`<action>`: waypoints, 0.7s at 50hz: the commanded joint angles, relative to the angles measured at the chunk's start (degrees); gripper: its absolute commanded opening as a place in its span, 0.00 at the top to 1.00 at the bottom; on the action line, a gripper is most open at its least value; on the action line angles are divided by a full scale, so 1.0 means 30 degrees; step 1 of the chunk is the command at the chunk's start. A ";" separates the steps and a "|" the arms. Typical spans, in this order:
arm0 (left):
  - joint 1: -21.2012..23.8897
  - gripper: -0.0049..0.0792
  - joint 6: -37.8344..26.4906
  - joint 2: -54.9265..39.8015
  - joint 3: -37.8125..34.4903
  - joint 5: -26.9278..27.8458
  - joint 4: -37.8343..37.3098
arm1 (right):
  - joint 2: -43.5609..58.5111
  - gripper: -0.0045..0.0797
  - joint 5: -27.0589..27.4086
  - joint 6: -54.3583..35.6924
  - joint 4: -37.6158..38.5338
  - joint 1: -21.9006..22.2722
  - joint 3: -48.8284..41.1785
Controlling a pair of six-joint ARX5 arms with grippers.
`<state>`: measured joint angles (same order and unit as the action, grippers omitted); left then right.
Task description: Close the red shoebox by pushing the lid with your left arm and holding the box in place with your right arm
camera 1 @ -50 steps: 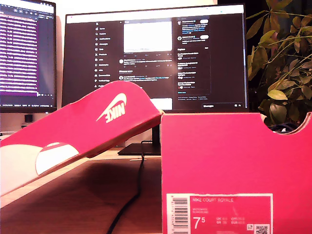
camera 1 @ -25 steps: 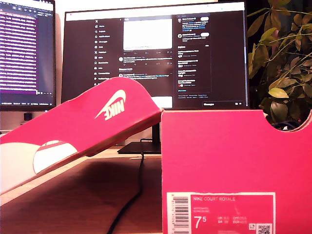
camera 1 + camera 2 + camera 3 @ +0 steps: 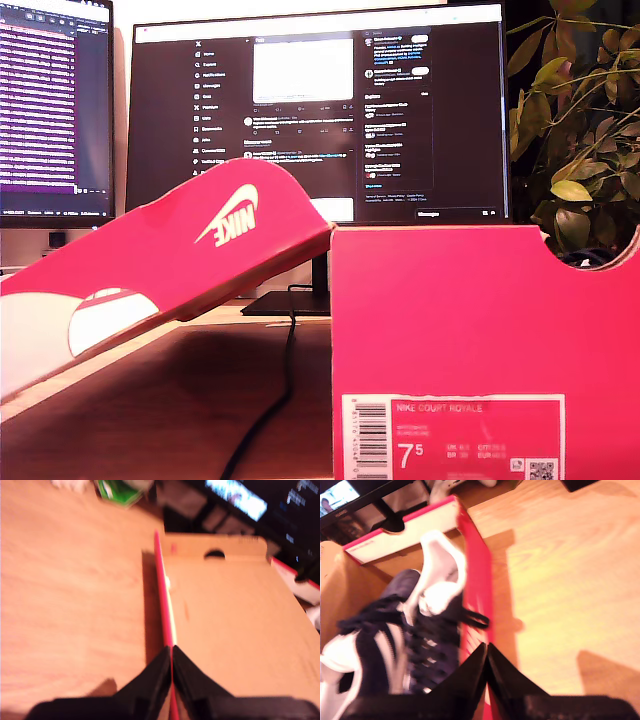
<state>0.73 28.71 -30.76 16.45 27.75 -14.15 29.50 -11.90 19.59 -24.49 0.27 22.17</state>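
Observation:
In the exterior view the red shoebox (image 3: 450, 320) stands at the right, with its red Nike lid (image 3: 150, 260) open and sloping down to the left. No gripper shows there. In the first wrist view my first gripper (image 3: 171, 667) is shut on the lid's thin red edge (image 3: 162, 595), with the lid's brown inner face (image 3: 230, 620) beside it. In the second wrist view my second gripper (image 3: 486, 655) is shut on the box's red side wall (image 3: 475, 595). Dark blue and white shoes (image 3: 420, 630) lie inside the box.
Two lit monitors (image 3: 320, 110) stand behind the box, and a leafy plant (image 3: 580, 130) is at the exterior view's right. A black cable (image 3: 270, 410) runs across the wooden table (image 3: 150, 420) under the raised lid. Bare tabletop (image 3: 570, 570) lies beside the box wall.
The whole exterior picture shifted slightly between one second ago and half a second ago. The lid and box hold the same pose since then.

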 commanded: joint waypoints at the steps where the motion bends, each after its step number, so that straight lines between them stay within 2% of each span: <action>1: 0.0029 0.96 -0.0466 -0.1188 0.0539 0.0240 0.0080 | 0.1413 0.96 -0.0291 -0.0554 -0.0204 -0.0073 0.0648; 12: -0.0590 0.96 -0.1537 -0.5202 0.1996 0.1239 -0.0721 | 0.5996 0.96 -0.0780 -0.2404 -0.1246 -0.0066 0.2514; 19: -0.1173 0.96 -0.2098 -0.7490 0.2659 0.1457 -0.0852 | 0.8014 0.96 -0.1566 -0.2557 -0.1173 -0.0066 0.2907; 30: -0.1909 0.96 -0.2958 -1.0673 0.3898 0.1792 -0.2033 | 0.9646 0.96 -0.2718 -0.2623 -0.0823 -0.0087 0.2914; 35: -0.2091 0.96 -0.3759 -1.2240 0.4306 0.2565 -0.2484 | 0.9785 0.96 -0.2892 -0.2703 -0.0576 -0.0087 0.2914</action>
<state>-5.19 18.81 -65.47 29.06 34.46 -21.12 58.78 -20.29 11.92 -26.98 0.27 29.80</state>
